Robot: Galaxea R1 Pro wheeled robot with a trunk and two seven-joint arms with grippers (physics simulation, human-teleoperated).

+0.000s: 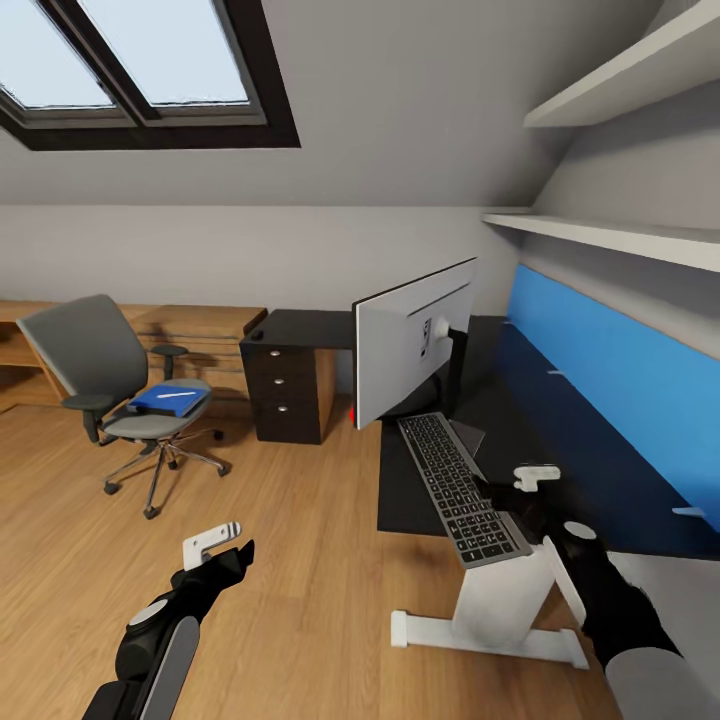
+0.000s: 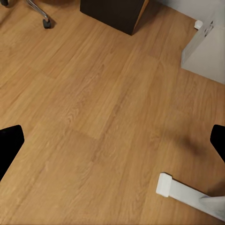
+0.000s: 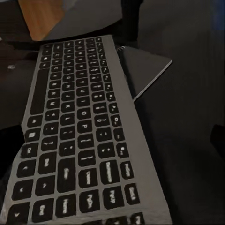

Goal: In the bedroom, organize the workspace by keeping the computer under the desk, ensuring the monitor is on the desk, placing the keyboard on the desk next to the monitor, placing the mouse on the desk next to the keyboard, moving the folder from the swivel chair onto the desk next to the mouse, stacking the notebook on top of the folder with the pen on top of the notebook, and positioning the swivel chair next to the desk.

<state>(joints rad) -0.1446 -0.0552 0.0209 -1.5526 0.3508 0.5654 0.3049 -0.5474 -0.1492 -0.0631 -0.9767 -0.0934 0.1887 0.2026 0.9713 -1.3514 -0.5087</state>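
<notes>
Attic bedroom, black table (image 1: 600,440): monitor (image 1: 410,345), keyboard (image 1: 460,488) sitting there; folder (image 1: 165,400) waiting on swivel chair (image 1: 115,385). Right end effector (image 1: 530,480) hovering beside keyboard, opening unclear; left end effector (image 1: 215,545) hanging open, empty.

A wood plank floor (image 1: 290,560) is seen below plain grey walls (image 1: 200,255). A skylight (image 1: 140,60) is set in the sloped ceiling at eleven o'clock. White shelves (image 1: 610,235) and a blue panel (image 1: 620,370) are mounted at two o'clock. A dark drawer cabinet (image 1: 285,385) is placed centrally.
</notes>
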